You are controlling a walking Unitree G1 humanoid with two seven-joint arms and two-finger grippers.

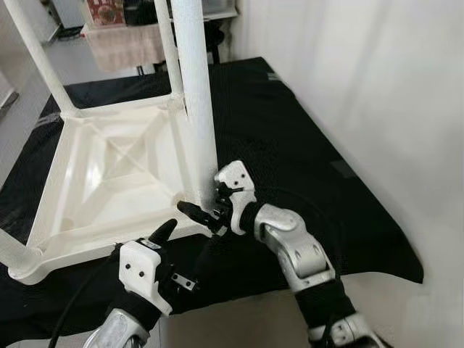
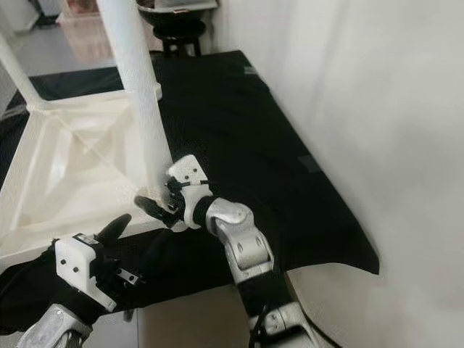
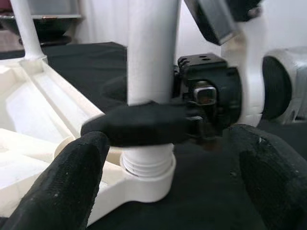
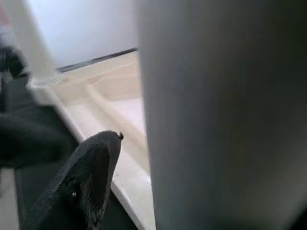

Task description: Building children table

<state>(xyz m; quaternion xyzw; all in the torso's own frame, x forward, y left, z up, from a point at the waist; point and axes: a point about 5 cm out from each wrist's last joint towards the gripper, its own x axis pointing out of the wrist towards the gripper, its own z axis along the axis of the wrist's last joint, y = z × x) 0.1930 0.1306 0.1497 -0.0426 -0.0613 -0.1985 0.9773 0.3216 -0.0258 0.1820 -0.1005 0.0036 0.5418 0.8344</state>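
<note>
A white plastic table top (image 1: pixel 109 174) lies upside down on a black cloth (image 1: pixel 290 130). Its near right leg (image 1: pixel 197 94) stands upright in the corner socket (image 3: pixel 144 184), with threads (image 3: pixel 146 165) showing just above the socket. My right gripper (image 1: pixel 203 206) is open around this leg close to its base, one black finger (image 3: pixel 139 124) crossing in front of it. My left gripper (image 3: pixel 168 191) is open just in front of that corner, its fingertips (image 3: pixel 62 182) on either side of the socket and apart from it. Two more legs (image 1: pixel 40 58) rise at the back corners.
A white wall (image 1: pixel 377 109) runs along the right side of the cloth. Furniture and a draped cloth (image 1: pixel 123 36) stand at the back. Pale floor (image 1: pixel 239 319) shows beyond the cloth's front edge. Another white leg (image 1: pixel 11 250) pokes in at the front left corner.
</note>
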